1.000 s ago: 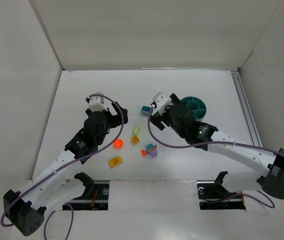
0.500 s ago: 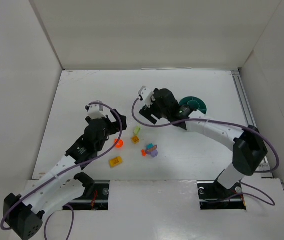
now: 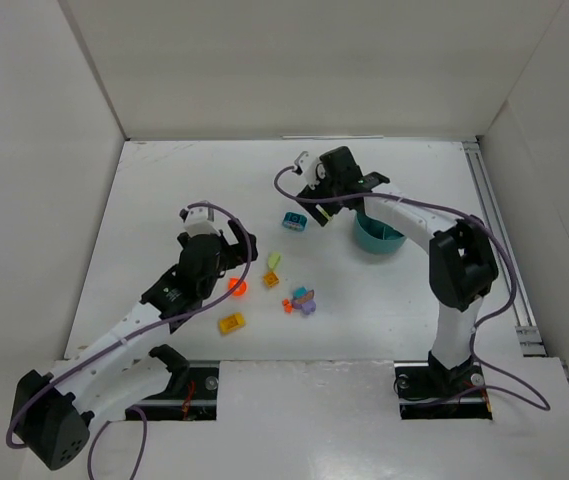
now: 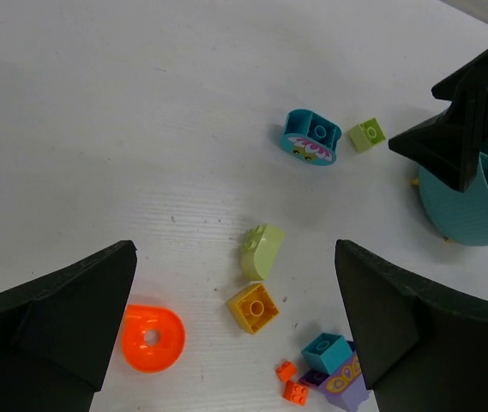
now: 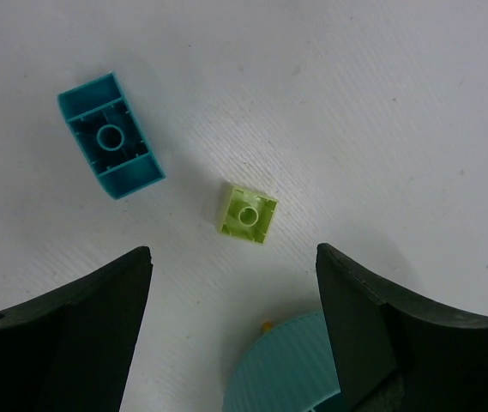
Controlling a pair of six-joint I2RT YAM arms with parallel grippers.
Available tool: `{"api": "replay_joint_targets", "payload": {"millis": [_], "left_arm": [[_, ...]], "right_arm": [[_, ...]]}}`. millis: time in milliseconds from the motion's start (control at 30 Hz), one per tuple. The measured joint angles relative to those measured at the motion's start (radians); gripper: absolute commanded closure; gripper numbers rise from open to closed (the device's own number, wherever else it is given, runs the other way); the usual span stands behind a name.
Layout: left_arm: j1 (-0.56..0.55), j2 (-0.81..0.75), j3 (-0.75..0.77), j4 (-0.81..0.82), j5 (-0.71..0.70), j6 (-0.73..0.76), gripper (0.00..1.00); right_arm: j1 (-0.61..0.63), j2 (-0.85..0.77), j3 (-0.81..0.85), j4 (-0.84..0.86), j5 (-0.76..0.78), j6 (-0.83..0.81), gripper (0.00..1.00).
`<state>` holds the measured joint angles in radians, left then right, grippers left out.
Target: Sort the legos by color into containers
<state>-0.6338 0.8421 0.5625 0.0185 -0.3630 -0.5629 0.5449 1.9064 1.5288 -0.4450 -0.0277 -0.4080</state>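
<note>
Left jaws, right jaws spread empty, lime brick (image 5: pixel 249 214) near teal bowl (image 5: pixel 283 371) edge

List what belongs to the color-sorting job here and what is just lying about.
Job: teal bowl; teal brick; yellow-green brick; pale green brick; orange ring; yellow-orange brick; purple-and-teal cluster.
Just there: purple cables; white table.

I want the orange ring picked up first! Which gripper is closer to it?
Left. The left gripper hovers right by the orange ring; the right gripper is far off, beside the teal bowl.
</note>
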Motion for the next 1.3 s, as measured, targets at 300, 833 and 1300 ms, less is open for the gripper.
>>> {"api": "replay_joint_targets", "payload": {"millis": [300,833,1300], "left_arm": [[0.000,0.016,0.000,0.002,0.000,0.005,0.00],[0.001,0.119,0.000,0.016,-0.007,0.005,0.00],[0.001,0.204,0.020,0.013,-0.008,0.005,0.00]], "right_arm": [[-0.021,0.116,0.058,-0.046,0.037,0.013,0.21],[-0.062,0.253,0.126,-0.037,-0.024,0.024,0.36],[-0.104,0.220,0.072,0.058,-0.158,0.025,0.75]]}}
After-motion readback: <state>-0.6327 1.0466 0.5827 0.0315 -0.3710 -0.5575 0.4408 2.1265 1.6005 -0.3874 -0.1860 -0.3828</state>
